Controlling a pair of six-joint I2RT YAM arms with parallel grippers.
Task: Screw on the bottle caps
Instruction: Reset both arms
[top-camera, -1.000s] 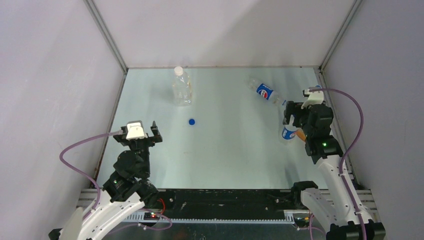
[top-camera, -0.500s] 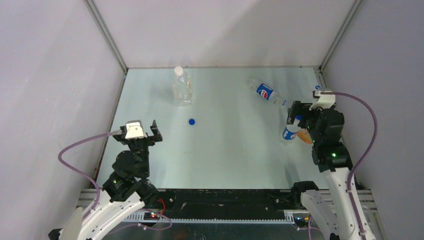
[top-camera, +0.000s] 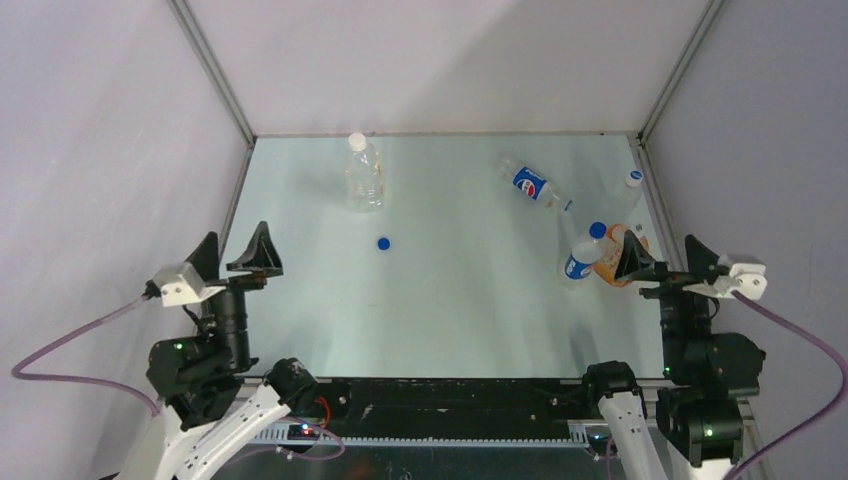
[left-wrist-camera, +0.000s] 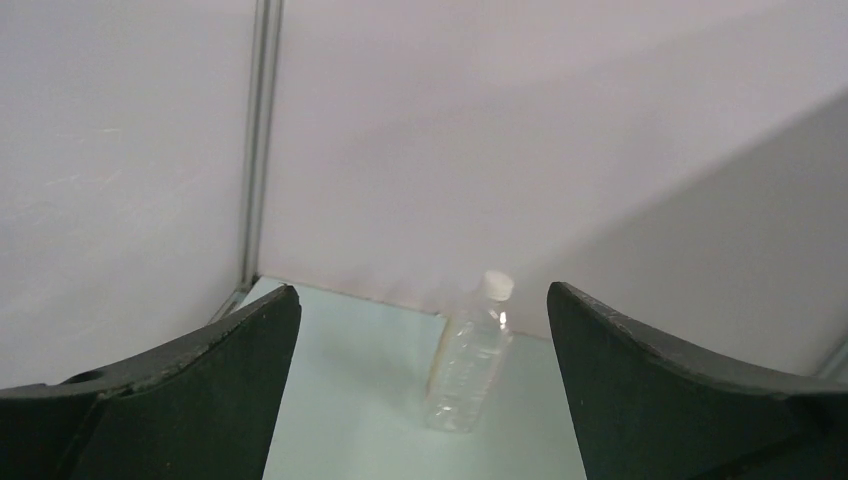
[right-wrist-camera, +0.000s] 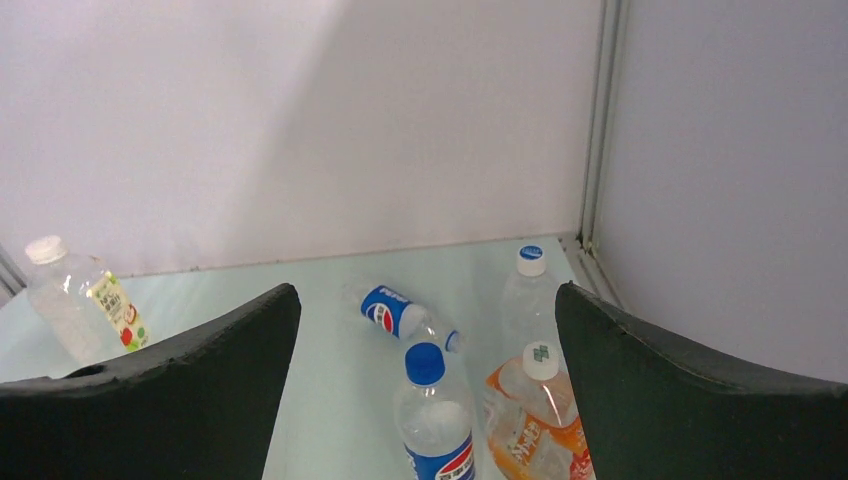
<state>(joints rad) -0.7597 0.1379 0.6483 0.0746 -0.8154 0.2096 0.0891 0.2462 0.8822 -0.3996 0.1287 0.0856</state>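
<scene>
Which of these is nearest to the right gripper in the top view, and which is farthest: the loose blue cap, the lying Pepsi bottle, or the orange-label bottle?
1. The orange-label bottle, just left of the right gripper, near the table's right edge.
2. The lying Pepsi bottle, farther back on the right.
3. The loose blue cap, left of centre.

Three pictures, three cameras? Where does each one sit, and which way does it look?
Top external: fixed above and behind the arms, looking down on the table; shows both arms, the left gripper and the right gripper.
Left wrist: on the left arm, facing the back wall; the left fingers frame an upright white-capped bottle.
Right wrist: on the right arm, facing the far right corner; the right fingers frame a blue-capped bottle and others.
Shared: the white-capped bottle appears in all three views.
</scene>
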